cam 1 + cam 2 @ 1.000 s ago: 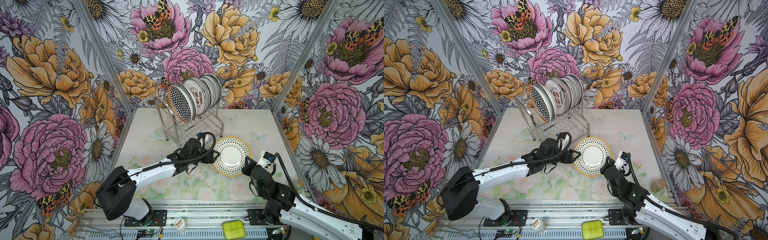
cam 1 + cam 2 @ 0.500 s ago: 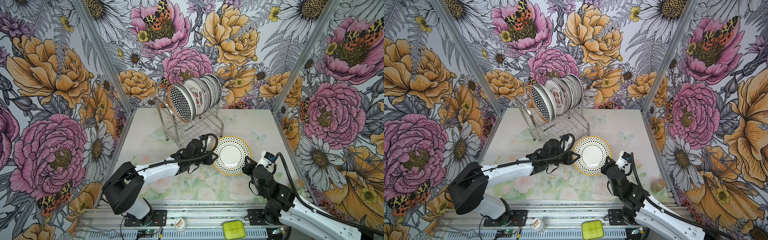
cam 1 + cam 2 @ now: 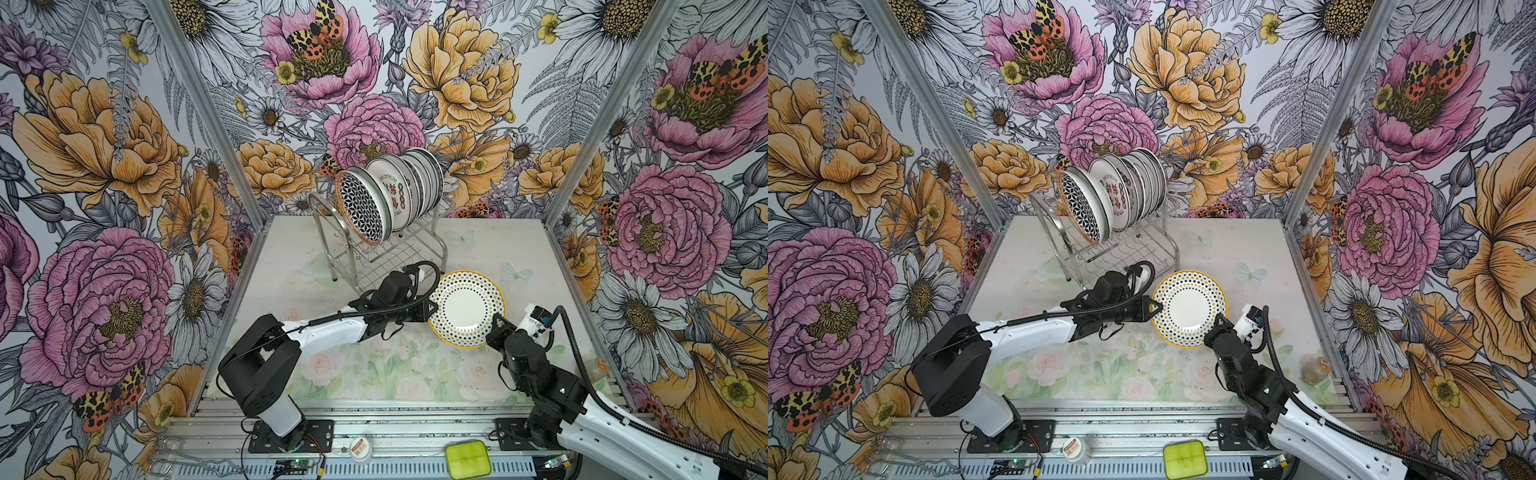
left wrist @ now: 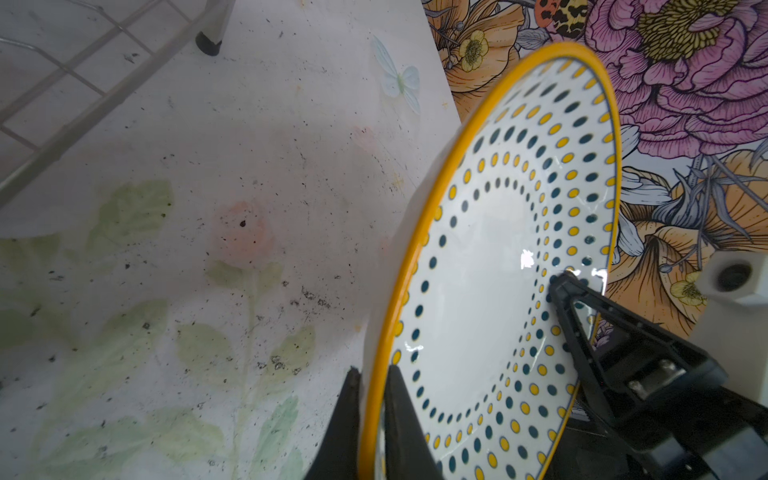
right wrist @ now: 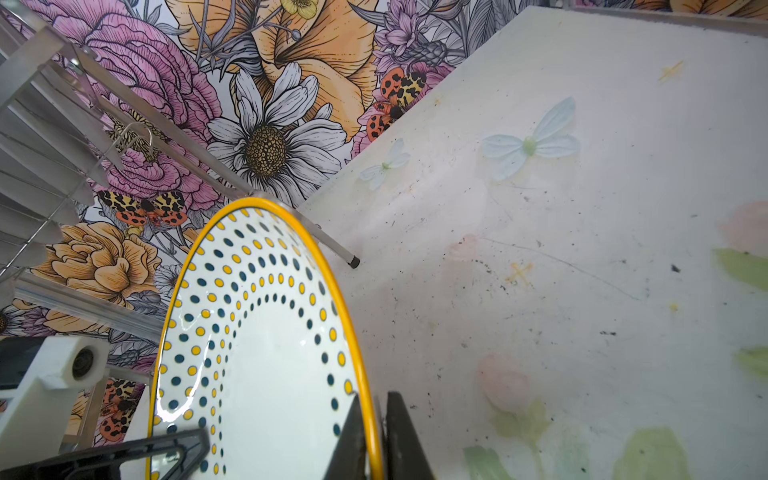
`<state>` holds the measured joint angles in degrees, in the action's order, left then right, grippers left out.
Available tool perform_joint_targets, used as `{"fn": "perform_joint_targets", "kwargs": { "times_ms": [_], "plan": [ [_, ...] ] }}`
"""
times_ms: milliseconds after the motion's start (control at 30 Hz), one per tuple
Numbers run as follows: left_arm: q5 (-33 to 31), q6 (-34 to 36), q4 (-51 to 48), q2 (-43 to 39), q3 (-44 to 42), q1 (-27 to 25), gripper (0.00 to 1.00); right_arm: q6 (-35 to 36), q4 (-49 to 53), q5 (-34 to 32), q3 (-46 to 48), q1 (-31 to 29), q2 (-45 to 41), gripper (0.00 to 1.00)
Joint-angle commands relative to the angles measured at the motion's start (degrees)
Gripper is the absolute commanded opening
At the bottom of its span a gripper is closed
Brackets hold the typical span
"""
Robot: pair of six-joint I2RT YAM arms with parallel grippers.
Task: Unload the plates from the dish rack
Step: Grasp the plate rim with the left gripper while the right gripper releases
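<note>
Pinching the dotted plate (image 3: 467, 307) by its yellow rim, left gripper (image 3: 433, 308) squeezed one edge, right gripper (image 3: 497, 322) squeezed the other edge, plate tilted over the table (image 3: 498, 245), near the rack (image 3: 399, 253), more plates (image 3: 390, 195) stood in it

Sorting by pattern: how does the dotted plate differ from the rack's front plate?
The dotted plate has a yellow rim and dot rings round a white centre; the lattice plate is covered in black lattice. The dotted plate is outside the dish rack, pinched by the left gripper and right gripper; the lattice plate stands on edge in it. Both are round.
</note>
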<state>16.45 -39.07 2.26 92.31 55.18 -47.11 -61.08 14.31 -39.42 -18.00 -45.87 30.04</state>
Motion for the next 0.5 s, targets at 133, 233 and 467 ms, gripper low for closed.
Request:
{"fn": "perform_joint_targets", "kwargs": {
  "times_ms": [133, 233, 467],
  "plan": [
    [1.69, 2.9, -2.96, 2.73, 5.61, -2.15, 0.0, -1.96, -8.68, 0.04, 0.71, 0.11, -3.75, 0.19],
    [1.41, 2.36, -4.2, 4.19, 7.62, -2.45, 0.0, -2.26, -8.68, -0.35, 1.62, 0.08, -4.37, 0.27],
    [-0.65, -0.27, -6.7, 8.11, 13.49, -3.63, 0.0, -3.2, -7.18, -3.76, 1.72, 2.08, -2.86, 0.54]
  ]
}}
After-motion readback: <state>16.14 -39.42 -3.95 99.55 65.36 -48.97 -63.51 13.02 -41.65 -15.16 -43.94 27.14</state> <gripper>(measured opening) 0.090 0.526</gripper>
